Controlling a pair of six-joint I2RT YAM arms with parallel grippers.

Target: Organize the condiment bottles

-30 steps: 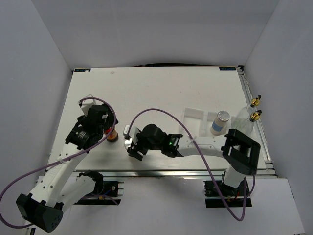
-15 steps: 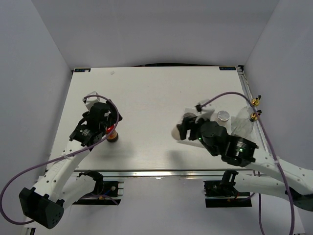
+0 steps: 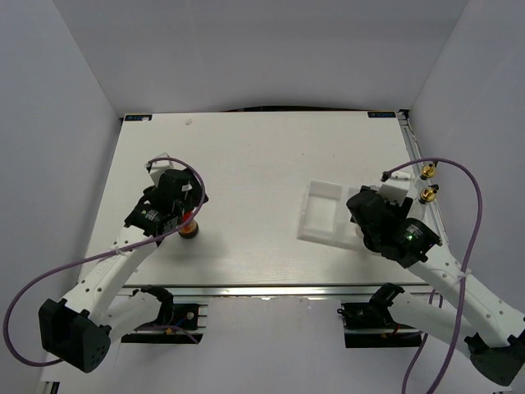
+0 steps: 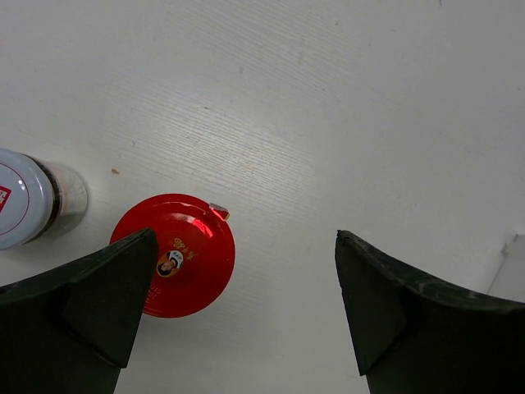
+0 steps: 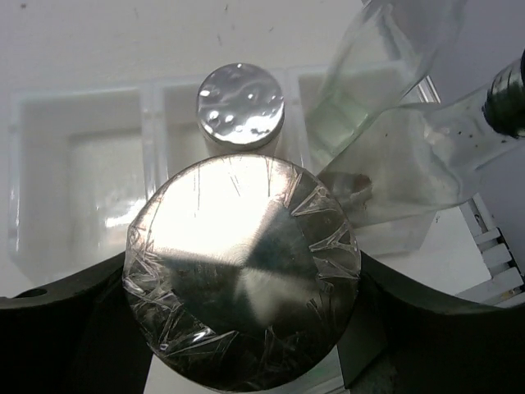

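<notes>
Shaker (image 5: 242,263) sits clamped in our right gripper (image 5: 242,328) above the tray (image 5: 49,123); well left of it, our left gripper (image 4: 246,304) gapes wide over the red-lidded jar (image 4: 174,264).

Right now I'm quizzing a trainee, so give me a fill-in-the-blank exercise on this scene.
The jar below the open left gripper has a ___ lid.
The right gripper holds a shaker over the white ___.
Both glass bottles have ___ stoppers.
Missing: red; tray; gold.
</notes>
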